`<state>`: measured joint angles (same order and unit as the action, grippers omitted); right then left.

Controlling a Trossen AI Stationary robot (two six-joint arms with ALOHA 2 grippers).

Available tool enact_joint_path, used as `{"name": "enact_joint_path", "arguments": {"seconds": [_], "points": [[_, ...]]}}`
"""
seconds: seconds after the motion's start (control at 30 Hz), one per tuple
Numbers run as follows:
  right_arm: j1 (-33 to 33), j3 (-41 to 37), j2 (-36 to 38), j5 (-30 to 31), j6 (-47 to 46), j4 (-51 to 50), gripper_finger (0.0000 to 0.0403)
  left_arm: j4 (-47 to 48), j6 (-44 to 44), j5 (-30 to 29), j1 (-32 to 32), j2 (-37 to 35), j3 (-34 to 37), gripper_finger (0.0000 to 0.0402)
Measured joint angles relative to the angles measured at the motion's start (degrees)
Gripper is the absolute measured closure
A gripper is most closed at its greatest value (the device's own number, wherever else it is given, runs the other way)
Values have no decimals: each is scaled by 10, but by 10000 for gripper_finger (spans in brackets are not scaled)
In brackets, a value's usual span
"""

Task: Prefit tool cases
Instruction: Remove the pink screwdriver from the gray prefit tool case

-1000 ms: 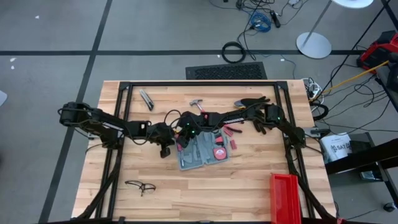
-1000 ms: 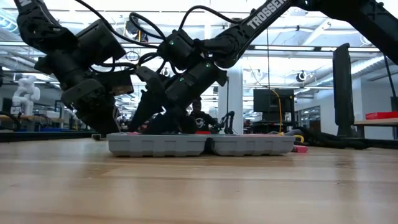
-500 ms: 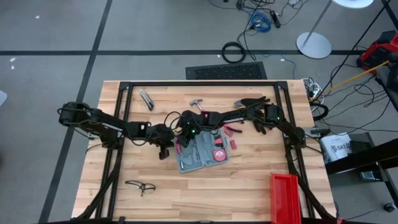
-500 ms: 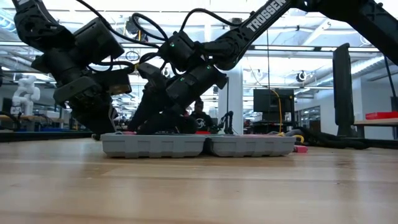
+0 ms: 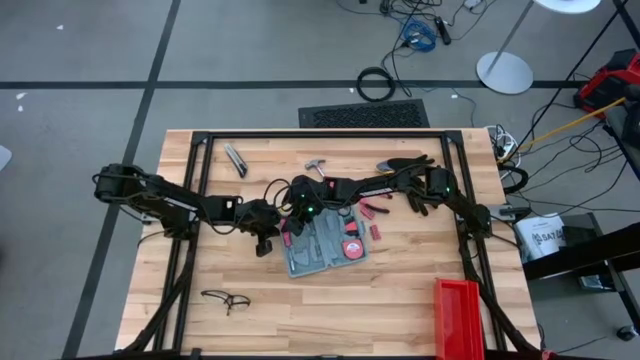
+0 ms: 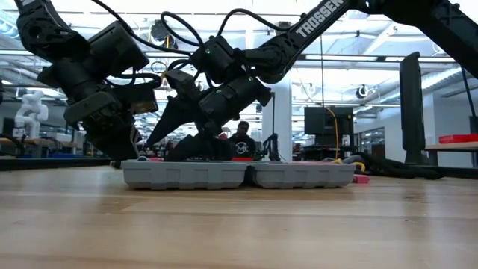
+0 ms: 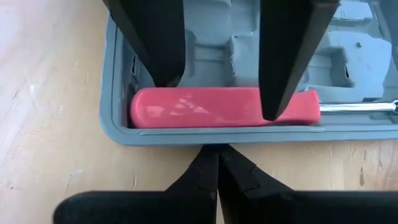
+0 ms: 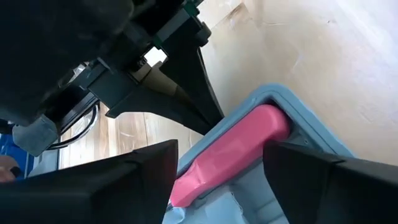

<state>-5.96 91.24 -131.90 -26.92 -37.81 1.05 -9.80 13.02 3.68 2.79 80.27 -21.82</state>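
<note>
While you scan the high view from left to right, you meet the left gripper (image 5: pixel 265 240) first, low on the wood just left of centre, with its 2 fingers pressed together into a closed point. Its tips sit just beside the left edge of the tool case (image 5: pixel 325 248), which lies open and flat at the centre of the table (image 5: pixel 400 290). You can confirm this in the left wrist view, where the closed tips (image 7: pixel 217 163) meet right at the case's grey rim (image 7: pixel 118 124).

Next comes the right gripper (image 5: pixel 292 228), reaching in from the right side of the frame and hanging over the case's left half. Its fingers stand wide apart and grip nothing. In the left wrist view those 2 dark fingers (image 7: pixel 152 37) come down from the top of the frame, straddling a red-handled screwdriver (image 7: pixel 224 107) that lies in the tray along the case's edge. The right wrist view shows the same red handle (image 8: pixel 230 155) between the spread fingers.

From the low view, the case (image 6: pixel 239 174) appears as 2 grey halves side by side, and both grippers crowd its left end.

You will find the tray's contents hard to read from above, since they look so small there. Whether the right fingertips touch the handle is not clear.
</note>
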Motion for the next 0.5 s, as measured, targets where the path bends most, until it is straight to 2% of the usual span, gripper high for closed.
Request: {"name": "enact_joint_path", "arguments": {"seconds": [0.17,0.33,0.4,0.5], "points": [[3,2,1,-25,-4,-26,190,-1,1,-1,0,0,0,402],[6,1,3,-24,-11,-29,192,-1,0,-3,0,0,0,402],[8,1,0,-48,-20,-32,192,-3,5,-10,0,0,0,402],[18,0,-1,-31,-41,-10,193,-4,6,-12,1,0,-1,402]]}}
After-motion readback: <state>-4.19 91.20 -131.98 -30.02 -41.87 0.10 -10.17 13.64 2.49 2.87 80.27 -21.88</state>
